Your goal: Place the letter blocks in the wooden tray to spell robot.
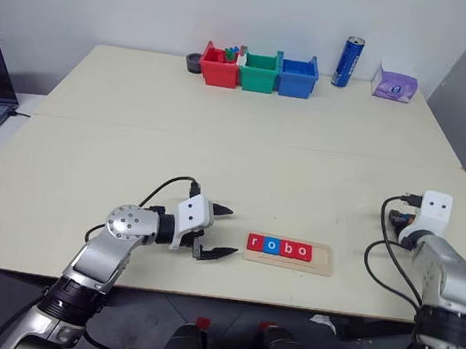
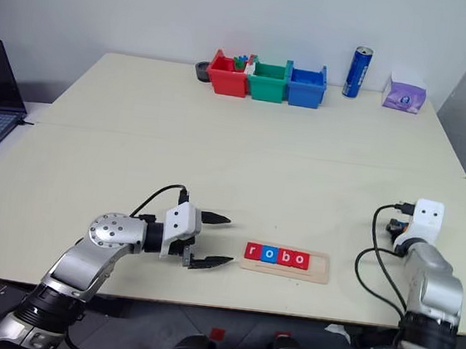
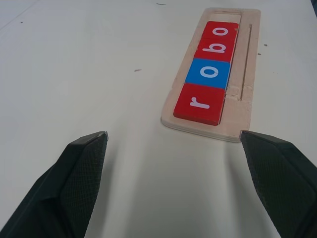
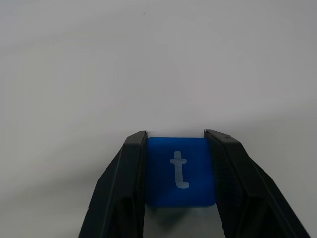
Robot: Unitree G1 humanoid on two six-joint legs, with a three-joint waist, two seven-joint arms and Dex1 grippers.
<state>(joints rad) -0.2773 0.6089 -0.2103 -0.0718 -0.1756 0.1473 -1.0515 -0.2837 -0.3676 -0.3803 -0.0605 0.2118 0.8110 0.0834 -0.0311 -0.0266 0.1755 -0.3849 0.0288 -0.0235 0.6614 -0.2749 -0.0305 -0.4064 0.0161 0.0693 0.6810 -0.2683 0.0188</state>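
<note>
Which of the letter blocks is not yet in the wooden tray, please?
The blue t block: it sits between the right gripper fingers out on the table, while r, o, b, o already fill the wooden tray.

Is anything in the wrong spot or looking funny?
The wooden tray reads only "robo": the blue t block sits far off to the right, between the right gripper's fingers. Otherwise nothing looks spilled, broken or crooked; the four blocks sit straight.

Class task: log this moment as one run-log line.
tray: r-o-b-o placed | right hand: closed around blue t tile | left hand: open, empty, beside tray
</note>
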